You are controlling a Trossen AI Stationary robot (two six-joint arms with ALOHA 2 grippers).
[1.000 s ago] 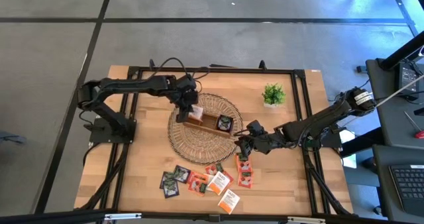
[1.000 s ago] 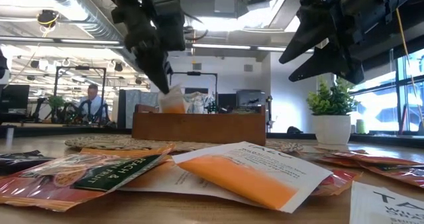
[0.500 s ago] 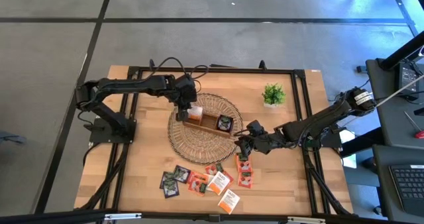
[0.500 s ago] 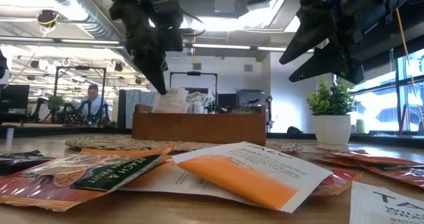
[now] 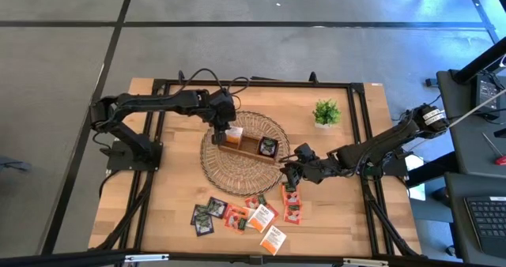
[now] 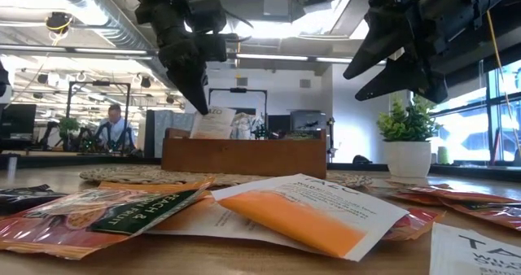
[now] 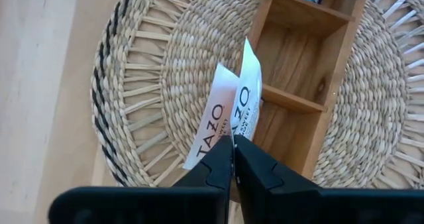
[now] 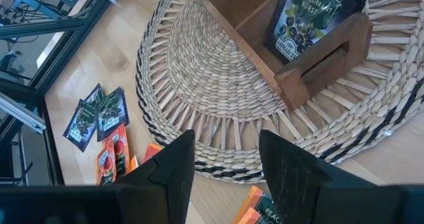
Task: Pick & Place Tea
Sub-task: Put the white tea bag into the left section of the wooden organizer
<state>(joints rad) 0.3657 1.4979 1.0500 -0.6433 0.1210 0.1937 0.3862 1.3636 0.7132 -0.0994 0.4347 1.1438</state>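
Sachet pinched in left pincer [image 7: 232, 159].

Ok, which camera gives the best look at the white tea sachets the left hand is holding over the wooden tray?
The left wrist view: the white sachets fill the middle, lettering readable, pinched by the left hand above the wooden tray. The low view shows one sachet edge-on behind the tray wall; the high view shows them, but small; the right wrist view misses them.

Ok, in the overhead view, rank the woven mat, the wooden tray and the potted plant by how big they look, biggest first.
1. Woven mat, clearly the largest.
2. Wooden tray, lying on the mat.
3. Potted plant, smallest.
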